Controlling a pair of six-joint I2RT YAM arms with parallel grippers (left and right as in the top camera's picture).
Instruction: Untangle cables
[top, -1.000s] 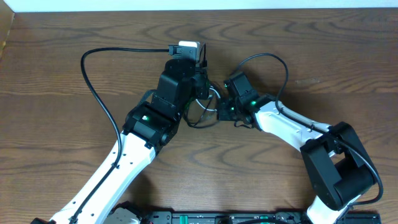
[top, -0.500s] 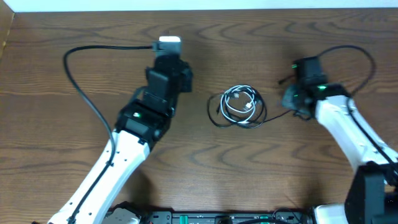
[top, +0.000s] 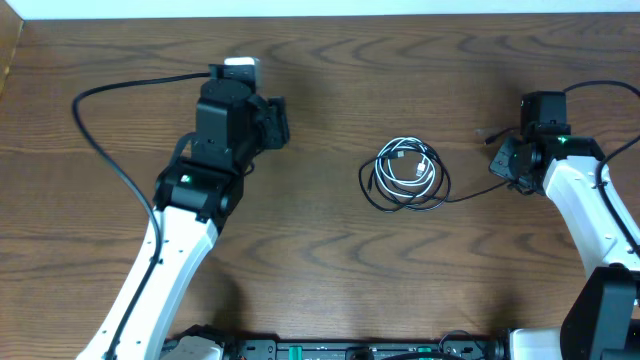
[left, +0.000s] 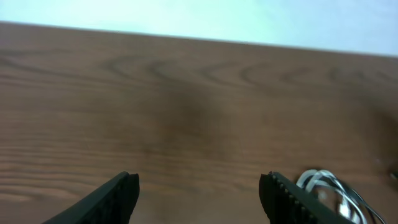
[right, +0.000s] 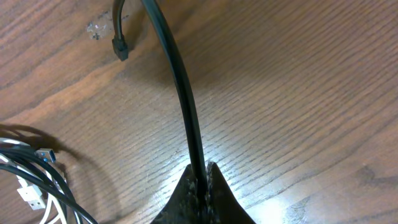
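While left end effector (left: 199, 188) gapes empty, right end effector (right: 200, 173) pinches black cable (right: 176, 74); white cable (top: 404, 148) coiled.

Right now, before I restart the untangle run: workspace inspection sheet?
Surface: brown wood-grain table, no spills seen.
Job's things: white cable coiled mid-table, overlapping the black cable, which trails off to the right.
Clutter: nothing seen.
Grippers: left gripper open, empty, apart from the coil; right gripper shut on the black cable.
Cables: thick arm wire arcs off the left arm.
Surroundings: pale strip beyond the far edge.
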